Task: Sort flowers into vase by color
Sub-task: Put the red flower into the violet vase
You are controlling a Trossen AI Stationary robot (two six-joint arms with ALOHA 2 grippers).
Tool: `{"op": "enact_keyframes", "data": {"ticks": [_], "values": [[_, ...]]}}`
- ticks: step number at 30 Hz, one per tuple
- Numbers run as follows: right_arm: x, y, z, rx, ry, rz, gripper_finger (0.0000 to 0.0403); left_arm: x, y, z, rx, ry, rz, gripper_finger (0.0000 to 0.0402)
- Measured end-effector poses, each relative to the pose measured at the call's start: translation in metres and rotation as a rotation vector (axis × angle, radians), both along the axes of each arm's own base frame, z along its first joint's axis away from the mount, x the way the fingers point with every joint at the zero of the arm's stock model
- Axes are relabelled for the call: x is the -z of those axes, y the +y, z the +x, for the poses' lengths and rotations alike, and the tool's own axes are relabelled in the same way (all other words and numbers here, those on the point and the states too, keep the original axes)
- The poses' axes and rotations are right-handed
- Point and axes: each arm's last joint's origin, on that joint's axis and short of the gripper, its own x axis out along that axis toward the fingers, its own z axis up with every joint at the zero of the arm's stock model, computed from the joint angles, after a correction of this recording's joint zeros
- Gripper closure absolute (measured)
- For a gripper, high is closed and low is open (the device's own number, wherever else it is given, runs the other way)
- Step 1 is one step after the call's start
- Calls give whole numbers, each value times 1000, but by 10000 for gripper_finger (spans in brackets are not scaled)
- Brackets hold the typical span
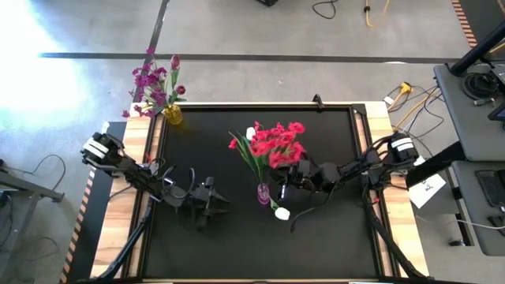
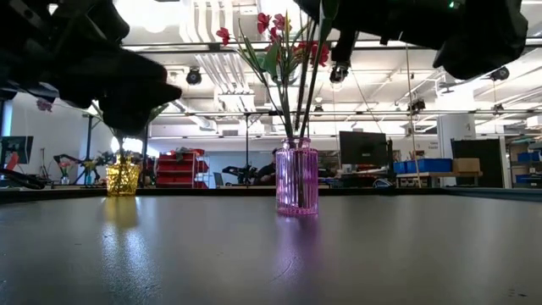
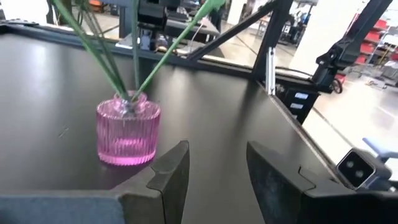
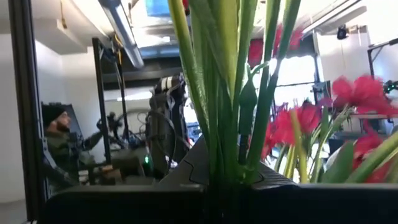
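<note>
A pink ribbed vase (image 1: 263,194) stands mid-table and holds red-pink flowers (image 1: 278,143) and white buds (image 1: 251,132) on green stems. The vase also shows in the low view (image 2: 296,180) and the left wrist view (image 3: 127,134). One white bud (image 1: 282,213) leans over the vase's near side. My right gripper (image 1: 278,183) is just right of the vase, above its rim, shut on the stems. My left gripper (image 1: 223,207) is open and empty, low over the table left of the vase. A yellow vase (image 1: 172,115) at the far left holds purple sprays (image 1: 150,83) and a dark red bud (image 1: 174,61). My right gripper pinches a bunch of green stems (image 4: 227,155) between its two fingers (image 4: 186,171), above the pink vase's mouth. The fingers come level from the table's right and lie across the stems. The stems stand upright with their lower ends in the vase. Which flower they belong to I cannot tell.
The table is a black mat (image 1: 331,244) with raised wooden edges. The yellow vase (image 2: 123,178) stands at the far left corner. Bare mat lies in front of and to the right of the pink vase.
</note>
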Motion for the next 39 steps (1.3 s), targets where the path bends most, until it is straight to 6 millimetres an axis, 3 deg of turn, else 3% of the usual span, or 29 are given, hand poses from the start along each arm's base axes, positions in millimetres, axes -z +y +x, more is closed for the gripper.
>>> {"op": "enact_keyframes", "data": {"ticks": [12,20,25,31,35,39], "values": [[14,2,10,12,72,-40,394,-4,-1,1,5,-13,-17,256],[34,3,16,8,246,-66,384,-24,3,-7,12,-42,-16,256],[34,5,24,-6,312,-33,351,-39,9,-18,15,13,2,256],[34,7,35,-8,415,-44,281,-61,17,-32,-1,27,4,256],[37,9,34,-8,479,-72,244,-69,21,-39,-10,78,-10,256],[26,10,30,-14,513,-80,228,-74,24,-45,-30,189,-20,256]]}}
